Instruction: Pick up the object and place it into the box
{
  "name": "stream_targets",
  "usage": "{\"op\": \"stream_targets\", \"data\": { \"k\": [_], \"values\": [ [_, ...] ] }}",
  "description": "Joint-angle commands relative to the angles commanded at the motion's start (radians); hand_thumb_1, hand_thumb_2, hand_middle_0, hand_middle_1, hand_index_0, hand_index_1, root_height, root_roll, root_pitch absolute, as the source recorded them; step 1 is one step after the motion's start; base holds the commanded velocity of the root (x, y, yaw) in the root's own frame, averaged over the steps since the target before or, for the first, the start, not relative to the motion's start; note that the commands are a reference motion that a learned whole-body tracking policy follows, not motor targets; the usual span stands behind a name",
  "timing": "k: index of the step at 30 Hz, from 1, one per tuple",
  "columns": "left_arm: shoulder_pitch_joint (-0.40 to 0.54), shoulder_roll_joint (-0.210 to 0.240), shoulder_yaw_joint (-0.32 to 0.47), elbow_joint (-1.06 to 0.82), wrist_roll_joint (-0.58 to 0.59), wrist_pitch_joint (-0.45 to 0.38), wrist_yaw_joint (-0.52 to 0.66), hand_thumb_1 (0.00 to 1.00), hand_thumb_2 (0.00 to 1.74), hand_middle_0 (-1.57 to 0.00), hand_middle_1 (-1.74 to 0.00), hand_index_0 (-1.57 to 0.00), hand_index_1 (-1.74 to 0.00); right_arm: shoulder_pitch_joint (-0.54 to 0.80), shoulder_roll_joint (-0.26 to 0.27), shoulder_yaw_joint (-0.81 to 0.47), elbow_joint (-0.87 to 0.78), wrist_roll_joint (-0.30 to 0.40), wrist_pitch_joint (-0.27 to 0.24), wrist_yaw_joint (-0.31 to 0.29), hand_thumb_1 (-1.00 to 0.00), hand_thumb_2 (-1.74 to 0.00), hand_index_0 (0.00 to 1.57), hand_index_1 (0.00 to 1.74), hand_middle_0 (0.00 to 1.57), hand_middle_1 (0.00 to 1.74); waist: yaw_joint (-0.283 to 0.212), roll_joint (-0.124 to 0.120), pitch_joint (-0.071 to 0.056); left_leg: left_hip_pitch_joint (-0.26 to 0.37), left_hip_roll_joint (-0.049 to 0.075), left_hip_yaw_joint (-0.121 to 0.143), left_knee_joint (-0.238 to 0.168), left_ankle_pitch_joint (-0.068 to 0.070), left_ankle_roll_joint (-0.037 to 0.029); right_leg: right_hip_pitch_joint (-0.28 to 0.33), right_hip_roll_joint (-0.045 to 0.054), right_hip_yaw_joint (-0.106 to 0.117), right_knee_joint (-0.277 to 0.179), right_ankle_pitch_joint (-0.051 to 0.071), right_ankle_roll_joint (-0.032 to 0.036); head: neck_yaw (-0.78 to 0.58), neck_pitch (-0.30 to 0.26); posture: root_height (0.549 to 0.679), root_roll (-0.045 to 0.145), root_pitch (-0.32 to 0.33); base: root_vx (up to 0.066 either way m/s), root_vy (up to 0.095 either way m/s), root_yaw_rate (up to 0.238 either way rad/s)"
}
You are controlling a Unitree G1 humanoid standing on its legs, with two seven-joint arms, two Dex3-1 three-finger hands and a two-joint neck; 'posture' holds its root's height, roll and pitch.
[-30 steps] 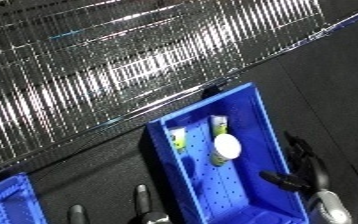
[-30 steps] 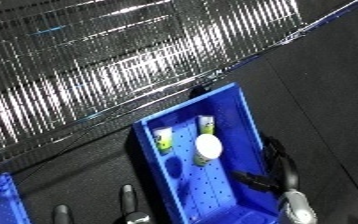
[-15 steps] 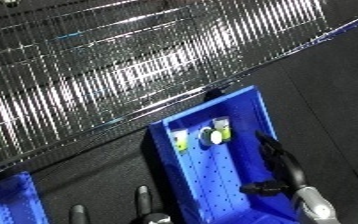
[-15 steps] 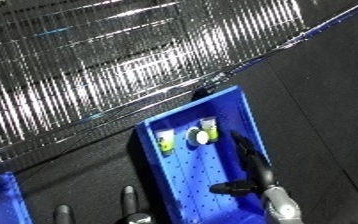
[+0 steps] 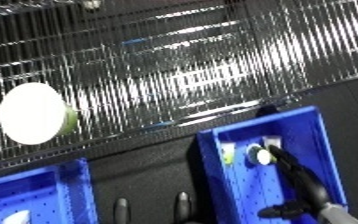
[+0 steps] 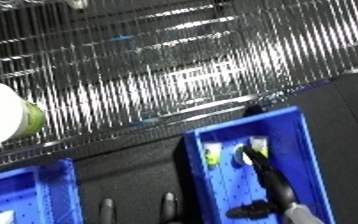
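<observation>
A small green object with a round white end (image 5: 262, 156) lies in the far part of the blue bin (image 5: 328, 150) at the lower right. My right hand (image 5: 310, 186) comes in from the lower right corner and lies inside the bin. Its fingers are straight and their tips reach the object's white end, while the thumb sticks out to the left lower down. Whether the tips touch the object is unclear. My left hand (image 5: 182, 202) is out of view; dark tips show at the bottom edge, left of the bin and away from the object.
A wire shelf (image 5: 184, 75) runs across the upper half of the view. On it at the left lies a round white thing with a green rim (image 5: 31, 113). A second blue bin (image 5: 33, 192) sits in the lower left corner. Dark floor lies between the bins.
The camera has swung up and left, bringing the white and green thing on the shelf into view. My right hand has stretched further into the bin, up to the object.
</observation>
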Motion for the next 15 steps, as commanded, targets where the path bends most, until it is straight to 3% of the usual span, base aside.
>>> {"op": "stream_targets", "data": {
  "k": [5, 10, 15],
  "values": [
    [-0.010, 0.007, -0.008, -0.002, 0.032, -0.007, 0.001, 0.00, 0.00, 0.00, 0.00, 0.00, 0.00, 0.003, 0.027, 0.006, 0.068, 0.024, 0.074, 0.017, 0.00, 0.00, 0.00, 0.00, 0.00, 0.00, 0.022, -0.001, -0.002, 0.000, -0.003, -0.013, -0.002, 0.006, -0.0023, 0.010, -0.0089, -0.013, 0.000, 0.000, 0.0024, -0.056, -0.026, 0.647, 0.057, 0.064, 0.011, -0.046, 0.268],
    [-0.034, 0.018, -0.018, -0.003, 0.036, -0.009, -0.014, 0.00, 0.00, 0.00, 0.00, 0.00, 0.00, 0.016, 0.054, 0.019, 0.173, 0.053, 0.065, 0.032, 0.00, 0.00, 0.00, 0.00, 0.00, 0.00, 0.046, -0.007, -0.003, -0.003, -0.007, -0.023, 0.006, 0.007, 0.0011, 0.020, -0.0168, -0.028, -0.006, 0.004, 0.0060, -0.120, -0.035, 0.648, 0.055, 0.059, 0.023, -0.055, 0.226],
    [-0.040, 0.020, -0.023, -0.020, 0.008, -0.012, -0.050, 0.00, 0.00, 0.00, 0.00, 0.00, 0.00, 0.026, 0.079, 0.021, 0.231, 0.080, 0.071, 0.041, 0.00, 0.00, 0.00, 0.00, 0.00, 0.00, 0.067, -0.015, -0.001, -0.015, -0.011, -0.035, 0.024, 0.000, 0.0057, 0.024, -0.0186, -0.041, -0.005, 0.005, 0.0068, -0.180, -0.041, 0.648, 0.050, 0.057, 0.017, -0.045, 0.132]
  ]
}}
